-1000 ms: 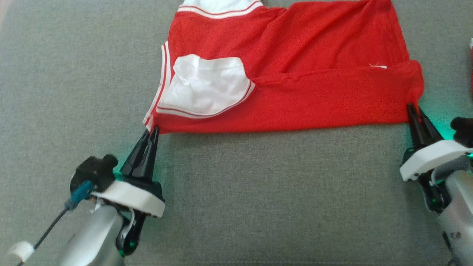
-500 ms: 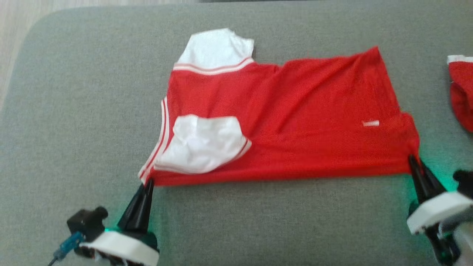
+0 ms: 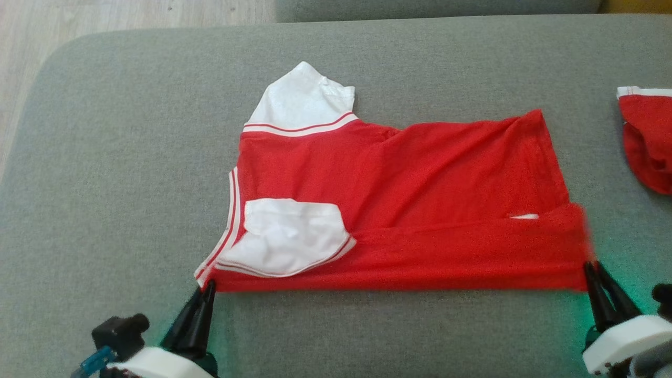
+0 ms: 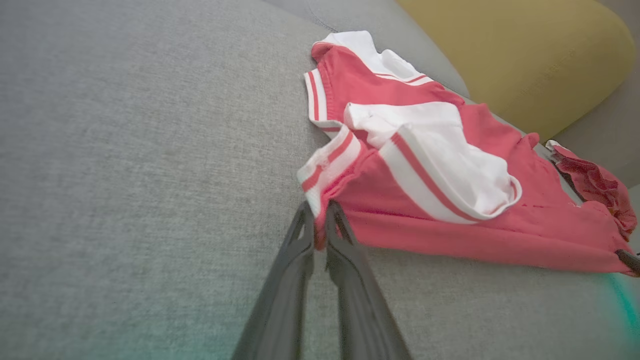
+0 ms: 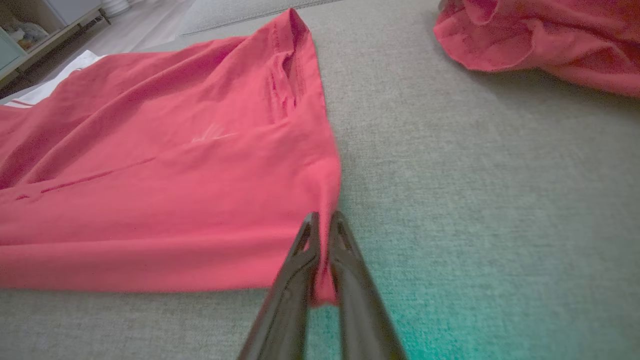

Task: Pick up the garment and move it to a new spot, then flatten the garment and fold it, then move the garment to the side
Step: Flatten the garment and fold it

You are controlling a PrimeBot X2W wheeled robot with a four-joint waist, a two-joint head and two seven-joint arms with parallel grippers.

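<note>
A red garment (image 3: 420, 199) with white sleeves and white stripes lies spread on the grey cushion (image 3: 121, 173). My left gripper (image 3: 207, 286) is shut on its near left corner by the striped hem, and the left wrist view shows the red cloth (image 4: 440, 200) pinched at my left gripper (image 4: 320, 215). My right gripper (image 3: 592, 269) is shut on the near right corner; in the right wrist view the garment (image 5: 165, 190) hangs between the closed fingers of my right gripper (image 5: 324, 222). The near edge runs taut between the two grippers.
A second crumpled red garment (image 3: 648, 142) lies at the cushion's right edge, seen close in the right wrist view (image 5: 540, 40). A yellow cushion (image 4: 510, 55) stands behind. Wooden floor (image 3: 131, 16) shows beyond the cushion's far left corner.
The head camera has tilted, so the whole scene sits lower in the picture. Both grippers have drawn the garment's near edge toward me, and the far sleeve has come into sight.
</note>
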